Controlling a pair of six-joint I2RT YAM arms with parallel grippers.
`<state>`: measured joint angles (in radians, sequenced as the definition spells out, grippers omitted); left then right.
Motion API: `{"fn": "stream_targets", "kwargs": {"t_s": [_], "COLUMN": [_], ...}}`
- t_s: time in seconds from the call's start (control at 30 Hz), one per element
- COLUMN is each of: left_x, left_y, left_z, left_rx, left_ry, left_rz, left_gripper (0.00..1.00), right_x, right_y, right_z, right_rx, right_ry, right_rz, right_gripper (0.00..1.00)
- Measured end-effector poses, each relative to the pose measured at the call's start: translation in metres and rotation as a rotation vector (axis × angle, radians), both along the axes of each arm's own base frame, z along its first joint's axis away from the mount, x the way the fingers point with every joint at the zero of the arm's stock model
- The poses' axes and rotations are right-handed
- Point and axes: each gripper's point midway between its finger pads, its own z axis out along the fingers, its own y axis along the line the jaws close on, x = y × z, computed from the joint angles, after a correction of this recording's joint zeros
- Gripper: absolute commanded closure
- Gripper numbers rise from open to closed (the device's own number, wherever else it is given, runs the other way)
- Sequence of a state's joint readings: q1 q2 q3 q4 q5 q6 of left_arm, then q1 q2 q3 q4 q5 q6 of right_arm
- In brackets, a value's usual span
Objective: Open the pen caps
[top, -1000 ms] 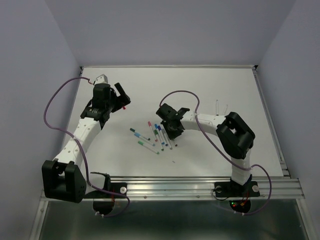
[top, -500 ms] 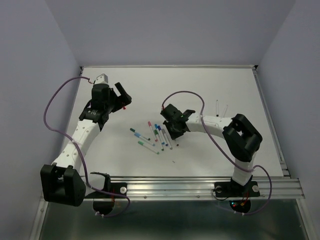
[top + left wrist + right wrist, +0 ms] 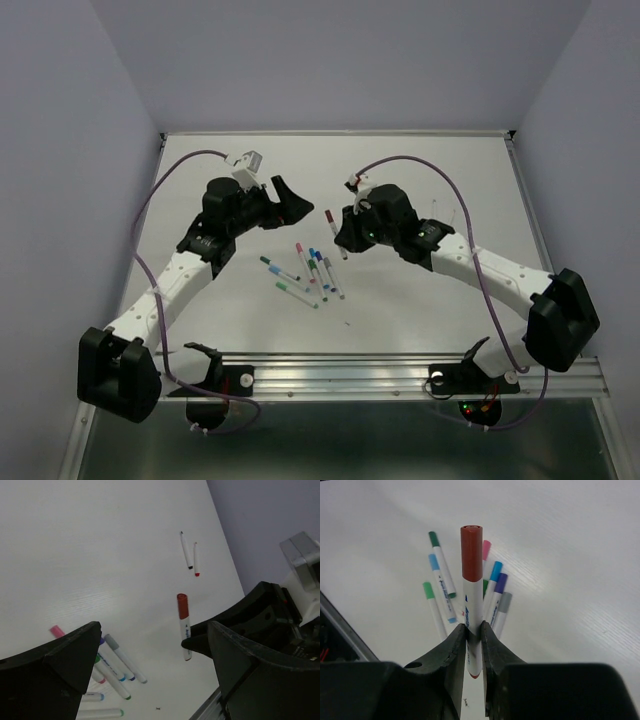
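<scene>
right claw (image 3: 473,630) just lifted a pen (image 3: 472,605) off the pile (image 3: 312,270), pinching its barrel; left claw (image 3: 154,629), spread wide, swung in at nine o'clock for the dark red cap (image 3: 471,550).

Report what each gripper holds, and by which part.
Right gripper clamps a pen by its white barrel, its red cap sticking out free. Left gripper is open, holding nothing.

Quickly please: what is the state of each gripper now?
Left gripper: open, holding nothing.
Right gripper: shut on the pen with the dark red cap.
</scene>
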<state>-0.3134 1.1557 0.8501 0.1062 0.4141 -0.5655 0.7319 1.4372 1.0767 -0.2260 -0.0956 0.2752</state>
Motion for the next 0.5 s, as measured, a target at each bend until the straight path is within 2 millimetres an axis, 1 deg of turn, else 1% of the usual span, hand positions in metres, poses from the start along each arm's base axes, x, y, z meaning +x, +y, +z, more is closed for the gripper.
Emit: {"fn": "stream_targets", "kwargs": {"t_s": [0.03, 0.1, 0.17, 0.3, 0.37, 0.47, 0.5], "left_x": [-0.004, -0.013, -0.016, -0.015, -0.014, -0.013, -0.014], "left_y": [-0.009, -0.028, -0.038, -0.046, -0.048, -0.05, -0.052], "left_z": [0.004, 0.012, 0.019, 0.021, 0.019, 0.017, 0.017], "left_rx": [-0.009, -0.033, -0.055, -0.078, -0.081, -0.086, -0.088], "left_ry": [-0.016, -0.041, -0.062, -0.072, -0.065, -0.058, -0.057], "left_rz": [-0.03, -0.091, -0.122, -0.136, -0.141, -0.143, -0.146], "left_gripper": [0.01, 0.01, 0.01, 0.04, 0.07, 0.12, 0.16], "right_x": [-0.005, -0.012, -0.018, -0.023, -0.025, -0.027, -0.028], "right_y": [0.006, 0.012, 0.017, 0.024, 0.026, 0.027, 0.028], "right_z": [0.004, 0.004, 0.005, 0.011, 0.02, 0.034, 0.038], "right_rx": [0.03, 0.057, 0.081, 0.118, 0.144, 0.189, 0.202], "right_ry": [0.001, 0.016, 0.027, 0.025, 0.013, -0.019, -0.026], "right_rz": [0.036, 0.082, 0.122, 0.16, 0.172, 0.184, 0.187], "right_gripper": [0.99, 0.99, 0.99, 0.99, 0.99, 0.99, 0.99]}}
